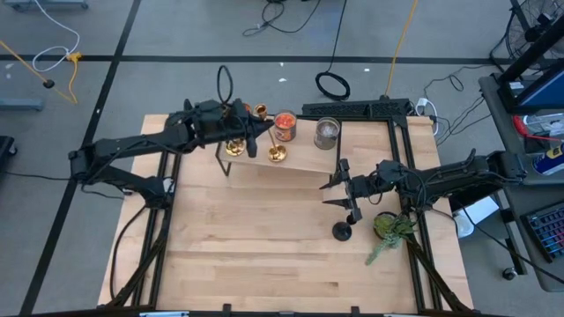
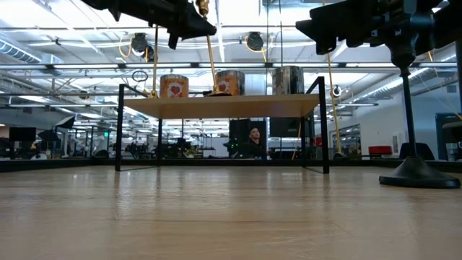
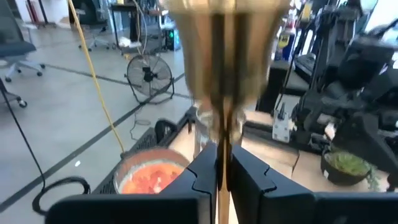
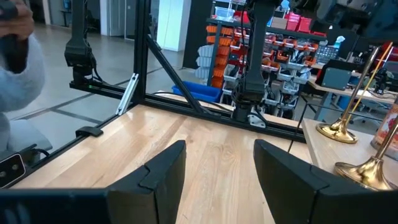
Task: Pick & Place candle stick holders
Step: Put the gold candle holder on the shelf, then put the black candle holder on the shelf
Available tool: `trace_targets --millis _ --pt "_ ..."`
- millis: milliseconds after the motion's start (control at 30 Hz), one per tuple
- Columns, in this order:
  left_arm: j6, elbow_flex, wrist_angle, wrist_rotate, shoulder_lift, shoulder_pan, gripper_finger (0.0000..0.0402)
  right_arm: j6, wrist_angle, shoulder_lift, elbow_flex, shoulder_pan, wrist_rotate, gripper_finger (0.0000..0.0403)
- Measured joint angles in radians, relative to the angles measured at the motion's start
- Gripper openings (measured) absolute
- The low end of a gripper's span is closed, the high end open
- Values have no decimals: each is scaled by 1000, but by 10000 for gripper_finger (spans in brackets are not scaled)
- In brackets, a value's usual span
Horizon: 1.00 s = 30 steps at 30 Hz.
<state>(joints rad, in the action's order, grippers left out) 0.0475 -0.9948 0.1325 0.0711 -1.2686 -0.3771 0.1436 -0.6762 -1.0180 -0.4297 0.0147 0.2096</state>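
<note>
left gripper (image 3: 219, 177) is clamped on the slim stem of a brass candle stick holder (image 3: 224, 56), up over the raised shelf (image 1: 300, 163), probably mid-placement beside the second brass holder (image 1: 277, 154). right gripper (image 4: 217, 165) is spread wide, empty, above the table near the black holder (image 1: 342, 232).

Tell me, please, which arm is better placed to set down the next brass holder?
The left: its end effector is shut on a brass candle stick holder over the shelf. The right end effector hangs open, empty, near the black holder.
</note>
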Motion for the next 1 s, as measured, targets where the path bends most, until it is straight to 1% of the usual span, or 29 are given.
trace_targets --millis 300,600,733,1000 --pt "-43 3 -21 -1 -2 1 56 -1 0 0 0 0 0 185" --pt "-47 3 -36 -2 -2 1 87 -1 0 0 0 0 0 185" --pt "-72 3 -41 -3 -2 6 110 -1 0 0 0 0 0 185" --pt "-72 3 -35 -3 -1 7 162 -1 0 0 0 0 0 185"
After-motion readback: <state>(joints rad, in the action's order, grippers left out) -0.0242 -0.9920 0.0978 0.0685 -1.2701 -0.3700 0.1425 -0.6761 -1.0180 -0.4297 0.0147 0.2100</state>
